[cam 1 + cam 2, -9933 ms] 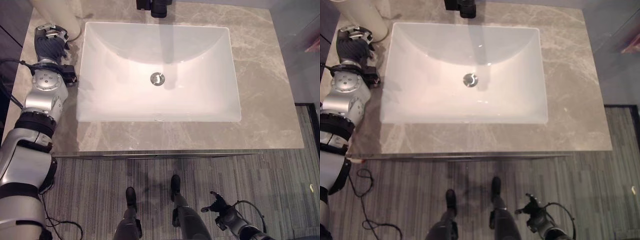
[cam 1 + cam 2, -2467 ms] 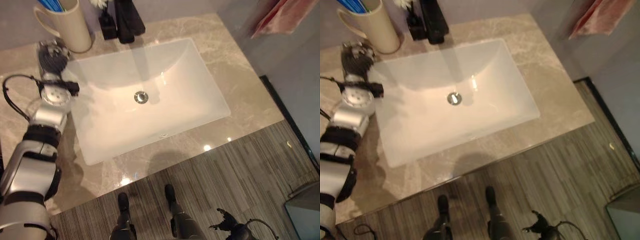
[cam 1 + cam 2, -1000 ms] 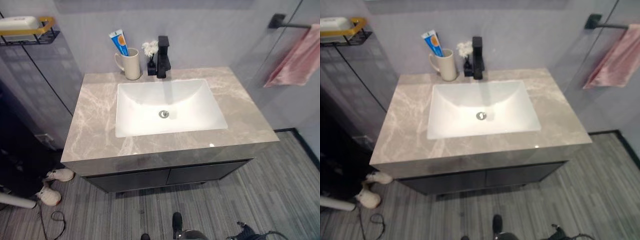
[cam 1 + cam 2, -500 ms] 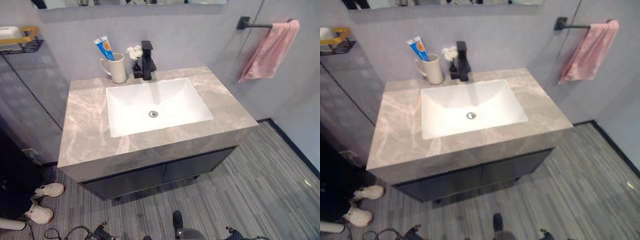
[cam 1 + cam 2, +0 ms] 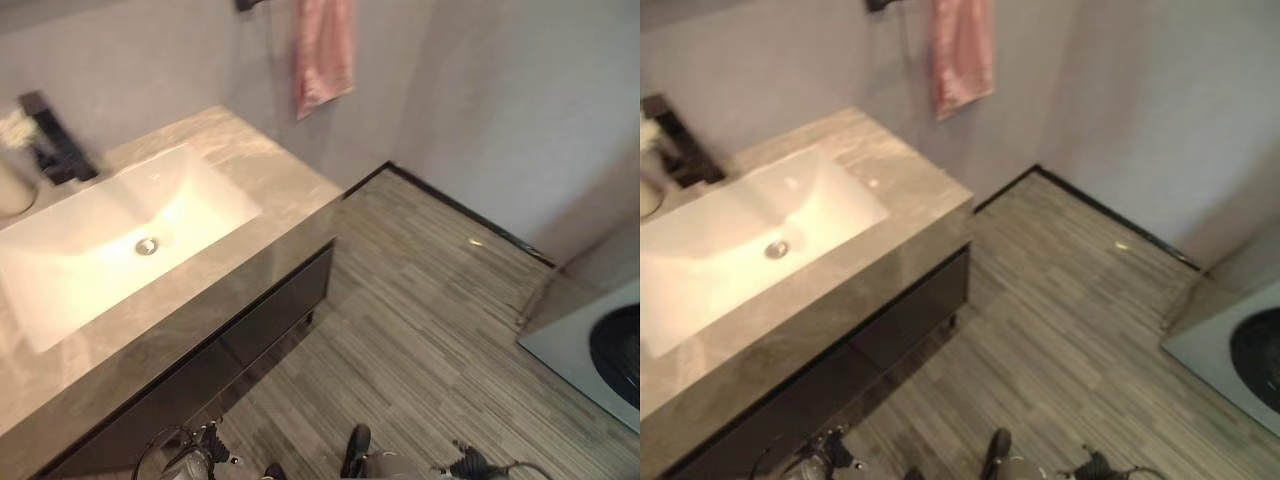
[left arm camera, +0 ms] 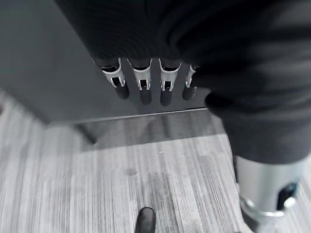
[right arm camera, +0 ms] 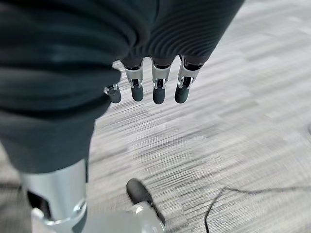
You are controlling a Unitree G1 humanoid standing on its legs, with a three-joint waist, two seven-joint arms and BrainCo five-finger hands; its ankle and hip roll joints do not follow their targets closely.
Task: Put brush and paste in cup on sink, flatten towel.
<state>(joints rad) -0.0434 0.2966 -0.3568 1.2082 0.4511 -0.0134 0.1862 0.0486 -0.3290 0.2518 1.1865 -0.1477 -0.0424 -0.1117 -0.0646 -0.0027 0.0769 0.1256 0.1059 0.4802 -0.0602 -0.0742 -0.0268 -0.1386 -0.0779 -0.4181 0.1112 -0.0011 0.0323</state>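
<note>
Hanging from a dark bar at the top of the eye views, the pink towel (image 5: 323, 52) drapes down the grey wall, its long axis running vertically, bunched rather than spread flat. It sits just past the far right end of the table (image 5: 262, 170), above the corner where the stone top meets the wall. Further left along that table lie the white sink (image 5: 110, 240) and the black faucet (image 5: 52, 140); a pale rounded shape at the left edge beside the faucet may be the cup, but too little of it shows to tell, and no brush or paste can be made out.

Both hands are low, well apart from the towel. The left hand (image 6: 146, 82) points down in front of the dark cabinet (image 5: 240, 340) under the table, fingers straight and relaxed, holding nothing. The right hand (image 7: 155, 82) points down over the striped floor (image 5: 440, 330), fingers likewise loose and empty.

The towel lies up and ahead, to the right of the sink, so the right hand looks the nearer one for flattening; it would need to rise high to reach the cloth.
</note>
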